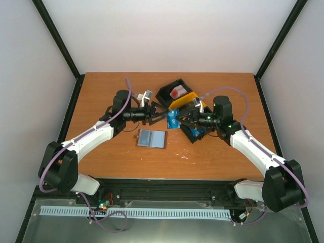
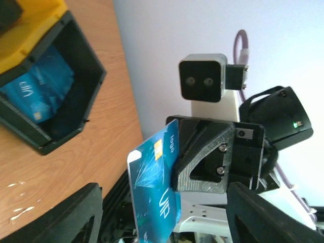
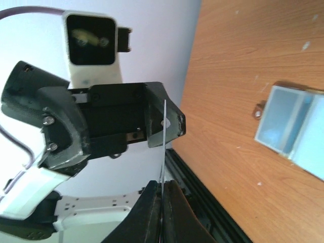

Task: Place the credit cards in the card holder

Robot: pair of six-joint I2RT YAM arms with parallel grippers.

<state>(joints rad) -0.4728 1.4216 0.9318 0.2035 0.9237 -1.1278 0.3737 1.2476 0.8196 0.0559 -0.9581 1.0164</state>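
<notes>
Wooden table (image 1: 101, 157). Black-and-yellow tray (image 1: 186, 99) at back centre, with spare blue cards (image 2: 35, 91) in one black compartment. Left gripper (image 1: 161, 113): jaws wide apart, nothing held. Right gripper (image 3: 162, 192): clamped on blue credit card (image 2: 154, 187), held in the air between both grippers. Card holder (image 1: 152, 138) lies open on the table, near side of the left gripper.

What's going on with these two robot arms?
The right gripper is clamped on a blue card, holding it up in mid-air. The left gripper is open at the card's other end. The card holder lies open on the table, and more blue cards sit in a tray.
</notes>
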